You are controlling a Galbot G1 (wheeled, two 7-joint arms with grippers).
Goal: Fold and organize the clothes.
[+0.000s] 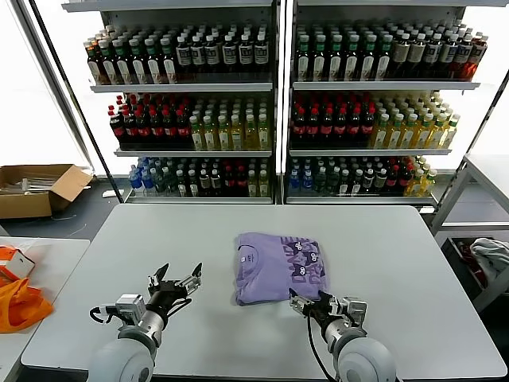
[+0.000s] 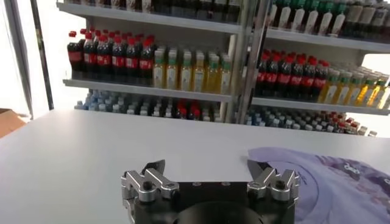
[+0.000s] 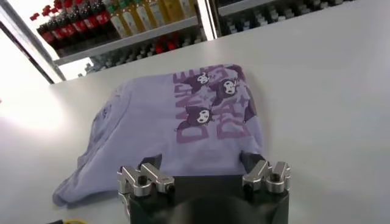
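The lavender T-shirt [image 1: 278, 267] lies folded into a compact rectangle at the middle of the grey table [image 1: 398, 255], its dark purple print [image 3: 210, 103] facing up and a small neck label [image 1: 248, 256] showing. My right gripper [image 1: 311, 304] is open at the shirt's near right edge, its fingers spread over the hem [image 3: 201, 159] with nothing pinched between them. My left gripper [image 1: 176, 280] stands open above bare table to the left of the shirt [image 2: 329, 182], holding nothing.
Shelves of drink bottles [image 1: 238, 119] stand behind the table. An orange bag [image 1: 17, 302] lies on a side table at the left, a cardboard box [image 1: 36, 187] on the floor beyond it. A grey-white cloth bundle [image 1: 491, 259] sits at the far right.
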